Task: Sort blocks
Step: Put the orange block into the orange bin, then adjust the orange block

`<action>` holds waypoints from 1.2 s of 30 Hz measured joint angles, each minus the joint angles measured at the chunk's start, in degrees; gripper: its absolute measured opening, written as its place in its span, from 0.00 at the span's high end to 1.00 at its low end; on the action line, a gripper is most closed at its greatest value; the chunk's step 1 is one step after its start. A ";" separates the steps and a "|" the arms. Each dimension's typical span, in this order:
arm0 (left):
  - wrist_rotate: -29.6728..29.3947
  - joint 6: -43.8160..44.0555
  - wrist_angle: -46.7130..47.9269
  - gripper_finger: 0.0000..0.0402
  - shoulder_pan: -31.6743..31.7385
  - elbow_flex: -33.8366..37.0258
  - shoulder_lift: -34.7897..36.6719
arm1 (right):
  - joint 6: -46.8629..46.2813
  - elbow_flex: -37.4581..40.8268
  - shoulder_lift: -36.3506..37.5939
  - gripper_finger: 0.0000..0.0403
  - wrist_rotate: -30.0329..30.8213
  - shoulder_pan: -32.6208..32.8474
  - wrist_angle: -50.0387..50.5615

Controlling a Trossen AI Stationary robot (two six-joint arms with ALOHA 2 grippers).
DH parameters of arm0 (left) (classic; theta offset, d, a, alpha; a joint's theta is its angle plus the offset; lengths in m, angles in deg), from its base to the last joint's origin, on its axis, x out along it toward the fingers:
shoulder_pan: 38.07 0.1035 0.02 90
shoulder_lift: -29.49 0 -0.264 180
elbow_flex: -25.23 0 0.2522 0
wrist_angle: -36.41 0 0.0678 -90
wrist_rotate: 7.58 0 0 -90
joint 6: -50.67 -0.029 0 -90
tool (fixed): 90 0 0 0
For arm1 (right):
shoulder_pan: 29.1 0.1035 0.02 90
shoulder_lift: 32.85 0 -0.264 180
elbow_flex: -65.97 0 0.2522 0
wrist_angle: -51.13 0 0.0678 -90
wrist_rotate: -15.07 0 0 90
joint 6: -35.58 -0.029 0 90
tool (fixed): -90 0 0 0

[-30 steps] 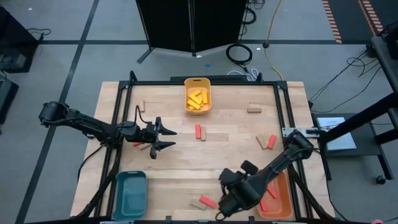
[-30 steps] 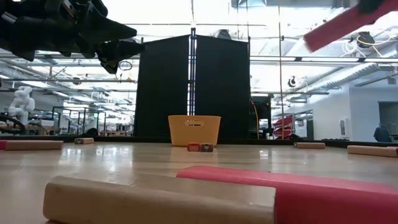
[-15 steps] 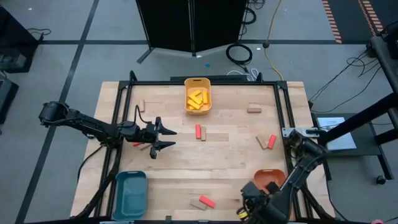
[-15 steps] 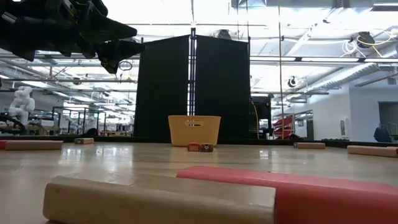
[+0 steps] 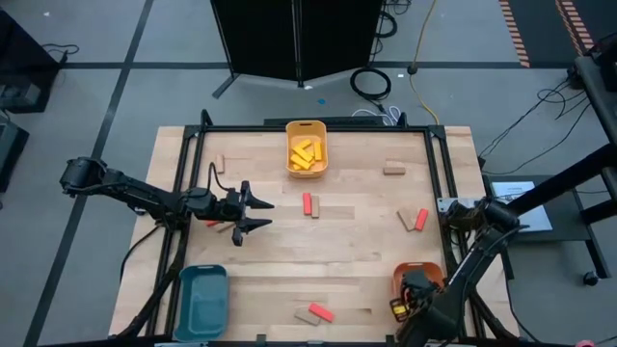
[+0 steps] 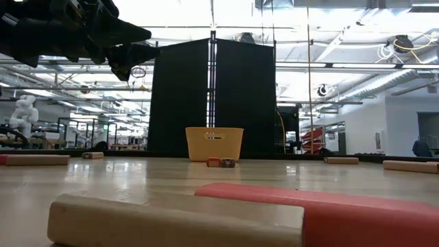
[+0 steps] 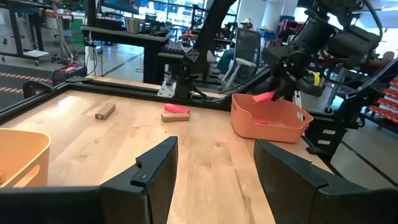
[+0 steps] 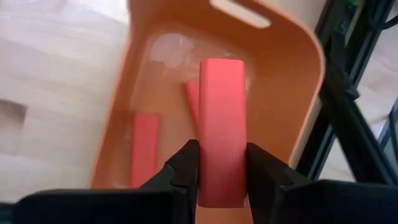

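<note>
At the table's left, the left gripper (image 5: 258, 215) hovered above the wood with its fingers spread and nothing between them, pointing toward the table's middle. Near the front-left corner sat a teal tray (image 5: 201, 298); its contents could not be made out. At the far edge, the yellow tray (image 5: 307, 148) held several yellow blocks (image 5: 306, 154) lying jumbled. Around the middle, a red block (image 5: 308, 202) lay with its long axis running front to back, a tan block (image 5: 333, 211) beside it lying parallel to it. Near the front edge, a tan and red pair (image 5: 315, 312) lay slantwise. At the right, the right gripper (image 8: 216, 174) was clamped on a red block (image 8: 221, 127), held over the orange tray (image 8: 292, 68) with its long axis pointing away from the fingers into the tray. Two more red blocks (image 8: 144, 146) lay inside that tray.
</note>
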 joint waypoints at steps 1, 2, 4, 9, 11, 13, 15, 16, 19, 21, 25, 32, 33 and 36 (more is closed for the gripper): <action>-0.11 0.00 0.00 0.48 0.00 0.00 0.00 | -0.02 0.86 0.43 0.81 -0.01 0.02 -0.42; -0.13 0.00 0.00 0.48 0.00 0.00 0.00 | -0.04 1.62 0.61 0.81 -0.13 0.02 -0.84; -0.20 -0.07 0.00 0.48 0.02 0.00 0.00 | -0.04 2.72 0.66 0.81 -0.29 0.06 -1.19; -0.32 -0.31 0.05 0.48 0.02 0.00 0.00 | 0.02 3.95 0.72 0.80 -0.32 0.06 -1.83; -0.33 -0.31 0.07 0.48 0.00 0.00 0.00 | 0.02 3.96 0.72 0.80 -0.32 0.06 -1.81; -0.33 -0.31 0.07 0.48 0.02 0.00 0.00 | 0.02 3.96 0.75 0.80 -0.34 0.06 -1.79; -0.33 -0.31 0.09 0.48 0.01 0.00 0.00 | 0.02 3.96 0.75 0.79 -1.15 0.06 -1.79; -0.33 -0.31 0.09 0.48 0.00 0.00 0.00 | 0.00 3.96 0.75 0.78 -2.20 0.06 -1.76; -0.33 -0.31 0.10 0.48 0.01 0.00 0.02 | 0.00 3.96 0.75 0.73 -5.56 0.08 -1.75; -0.33 -0.31 0.11 0.48 0.02 0.00 0.02 | -0.14 3.96 0.75 0.69 -6.70 0.13 -1.69; -0.33 -0.28 0.11 0.48 0.00 0.00 0.02 | -0.11 3.96 0.75 0.61 -6.41 0.17 -1.91; -0.33 -0.28 0.11 0.48 0.00 0.00 0.02 | 0.83 3.96 0.75 0.53 -6.37 0.17 -1.92; -0.34 -0.28 0.11 0.48 0.01 0.00 0.02 | 1.31 3.96 0.75 0.53 -6.37 0.17 -1.92; -0.35 -0.28 0.11 0.48 0.00 0.00 0.02 | 1.95 3.94 1.05 0.53 -6.35 -0.22 -1.98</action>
